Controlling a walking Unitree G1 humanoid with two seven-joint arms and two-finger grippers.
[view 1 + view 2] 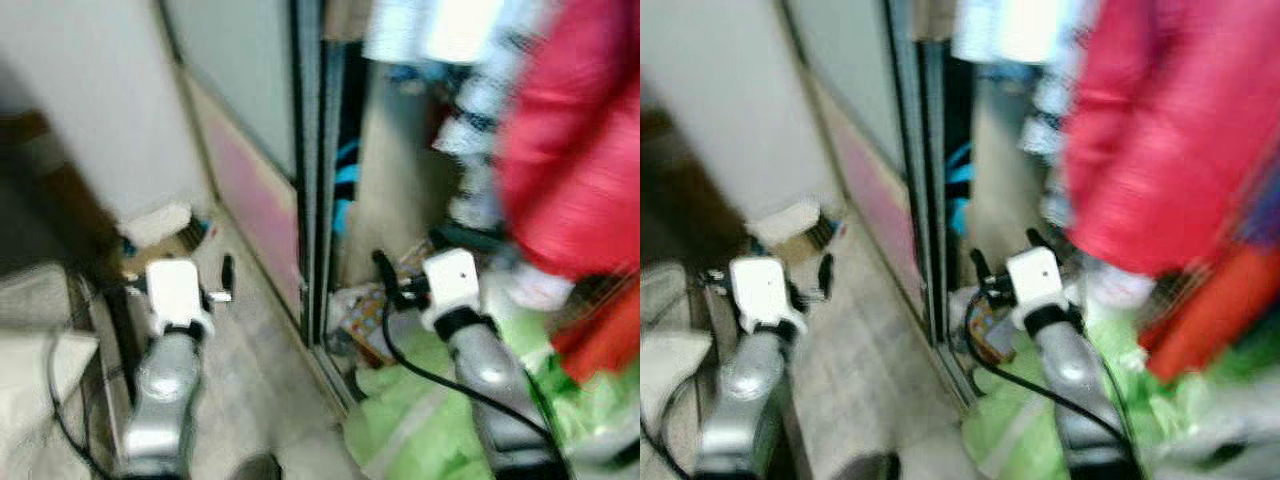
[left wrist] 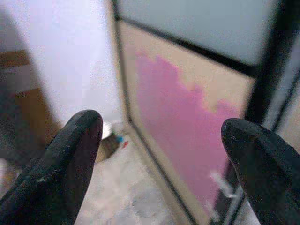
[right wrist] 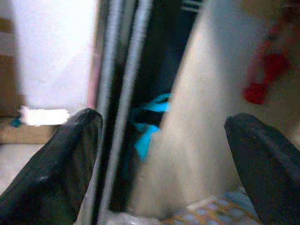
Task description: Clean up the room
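The green cloth point(image 1: 420, 420) lies heaped on the floor just inside the open wardrobe, right of the sliding door track point(image 1: 318, 250) and under the right arm; it looks soft, light and limp, so I would pinch a raised fold near its top. Both the left claw point(image 2: 161, 154) and right claw point(image 3: 161, 154) are spread open, holding nothing.

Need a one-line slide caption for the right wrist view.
Open right tool faces the dark sliding wardrobe door frame, bright blue fabric in the gap behind it.
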